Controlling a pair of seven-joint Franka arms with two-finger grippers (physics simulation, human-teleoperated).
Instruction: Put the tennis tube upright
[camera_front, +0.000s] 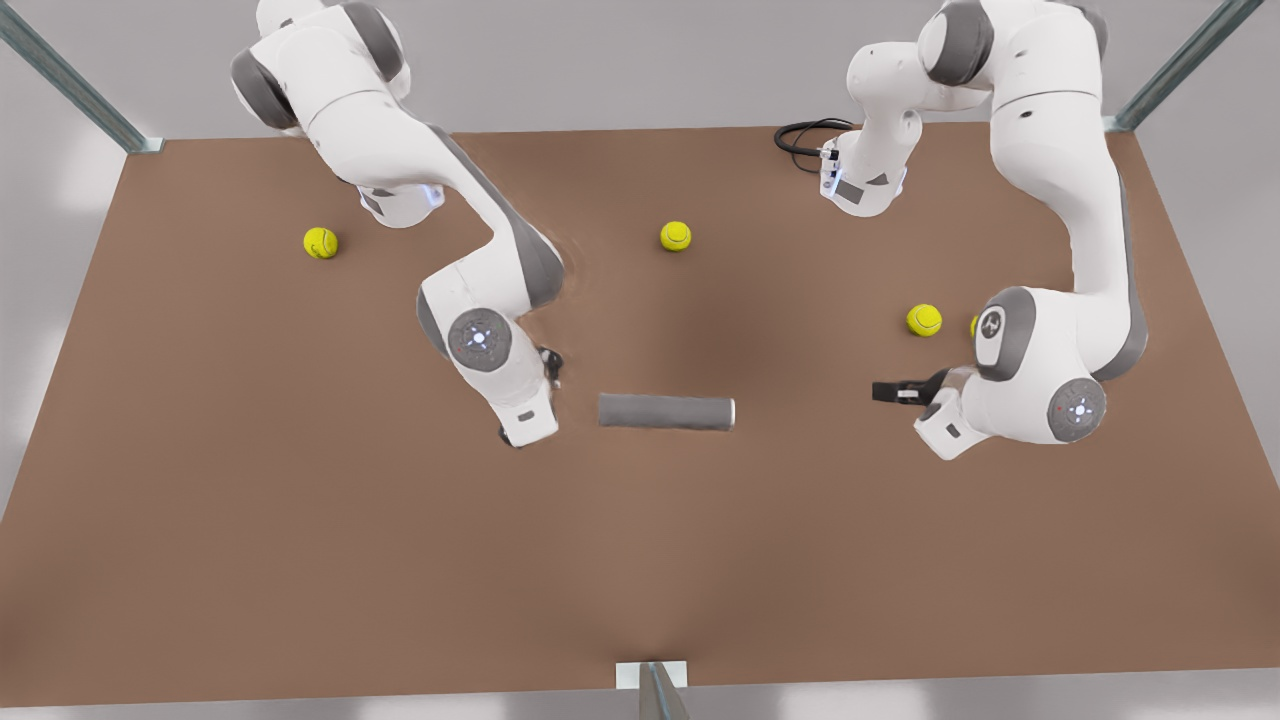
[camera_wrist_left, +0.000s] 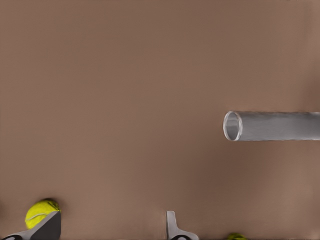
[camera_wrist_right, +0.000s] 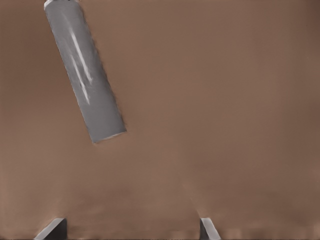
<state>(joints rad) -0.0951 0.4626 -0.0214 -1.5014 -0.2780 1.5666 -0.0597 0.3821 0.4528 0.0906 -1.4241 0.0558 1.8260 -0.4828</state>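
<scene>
On the brown table (camera_front: 300, 560), the tennis tube (camera_front: 666, 411) is seen lying flat just below the middle of the front view, its length running across the frame and its silvery rim (camera_front: 732, 412) turned toward the front view's right. It is touched by neither gripper. At the front view's right, well apart from the rimmed end, the left gripper (camera_front: 890, 391) is held low with its fingers (camera_wrist_left: 172, 226) spread and nothing between them; the open mouth of the tube (camera_wrist_left: 232, 125) is faced in its wrist view. At the front view's left, near the closed end (camera_wrist_right: 107, 134), the right gripper (camera_front: 552, 368) is likewise held with fingers (camera_wrist_right: 207, 227) spread and empty. The tube is judged to be light, stiff and hollow, with a smooth wall that may slip and a round body that may roll when nudged. A hold across the wall near one end is judged best, so that it can be tipped onto the flat closed end. Farther back, four tennis balls (camera_front: 924, 320) (camera_front: 676, 236) (camera_front: 320, 243) are scattered.
</scene>
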